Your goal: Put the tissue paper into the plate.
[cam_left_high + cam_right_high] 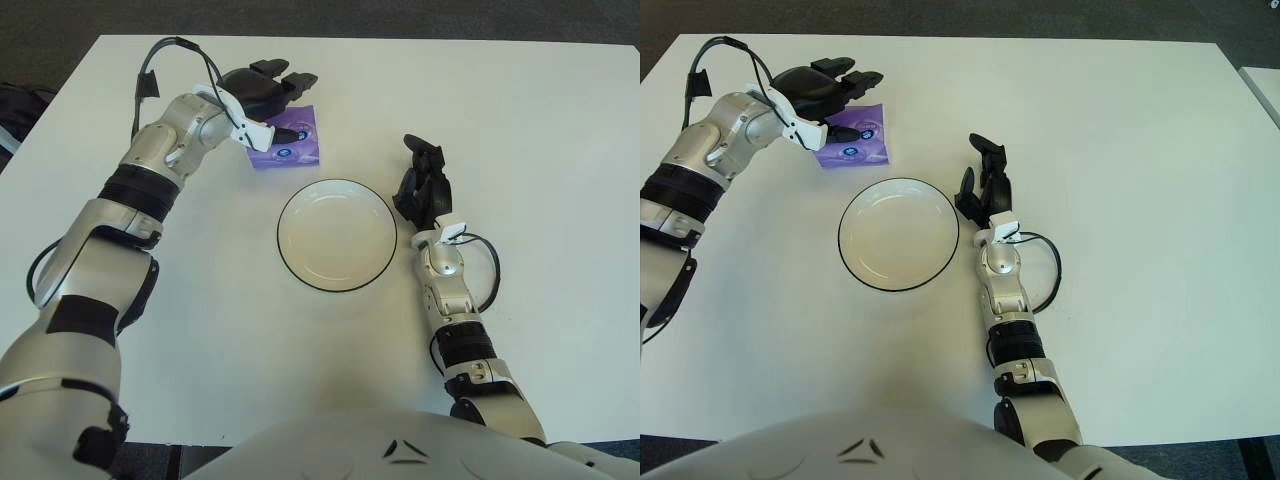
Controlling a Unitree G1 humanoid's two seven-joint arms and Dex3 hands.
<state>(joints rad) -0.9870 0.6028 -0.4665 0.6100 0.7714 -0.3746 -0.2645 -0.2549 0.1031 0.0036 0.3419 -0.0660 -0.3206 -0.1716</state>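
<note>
Plate (337,235): bare, nothing delivered. Tissue paper (287,142): on table just beyond plate, ungrasped. Left hand (265,88): over tissue paper, fingers apart. Right hand (422,186): beside plate's right rim, fingers loosely extended, idle. Grasp and transfer remain.

Both arms are clad in silver-grey metallic shells broken by black ribbed bands at the joints. The left hand (262,88) and right hand (421,188) are black, each with three stubby fingers and a white bracket at the wrist. Thin black cables loop beside each forearm. The torso cover is pale grey.
</note>
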